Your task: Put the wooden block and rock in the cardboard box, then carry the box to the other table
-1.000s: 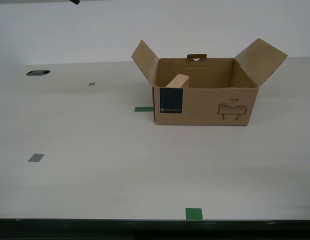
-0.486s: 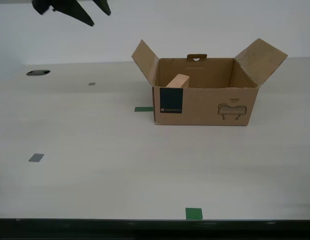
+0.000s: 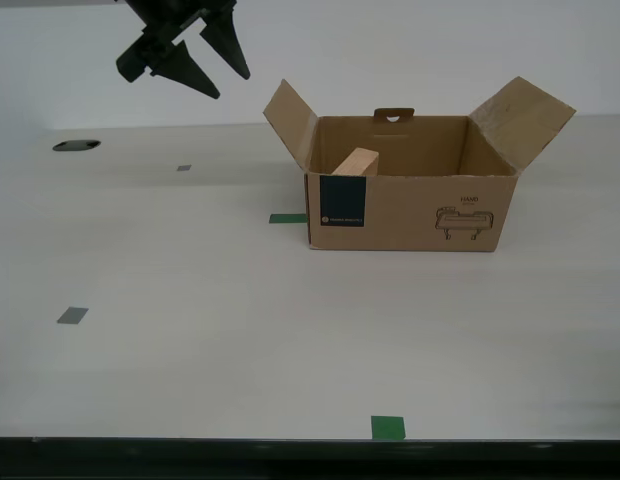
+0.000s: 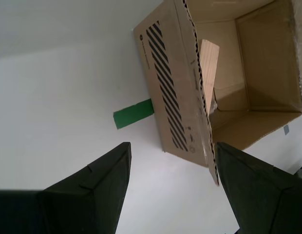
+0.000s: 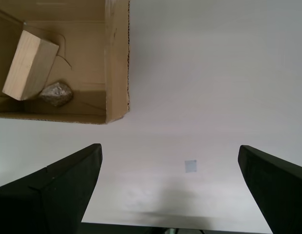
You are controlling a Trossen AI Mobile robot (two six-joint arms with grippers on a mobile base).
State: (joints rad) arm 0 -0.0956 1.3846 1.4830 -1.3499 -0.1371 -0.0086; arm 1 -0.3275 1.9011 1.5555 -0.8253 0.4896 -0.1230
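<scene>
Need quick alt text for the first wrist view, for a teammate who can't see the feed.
Looking down past my first gripper, jaws wide open and empty, at a pale table. The open cardboard box holds the wooden block, leaning, with the rock beside its lower end.

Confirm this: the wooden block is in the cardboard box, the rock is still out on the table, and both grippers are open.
Not quite. The rock is already inside the cardboard box, lying next to the wooden block, as the first wrist view shows. The rest holds: my first gripper and my second gripper are both open.
</scene>
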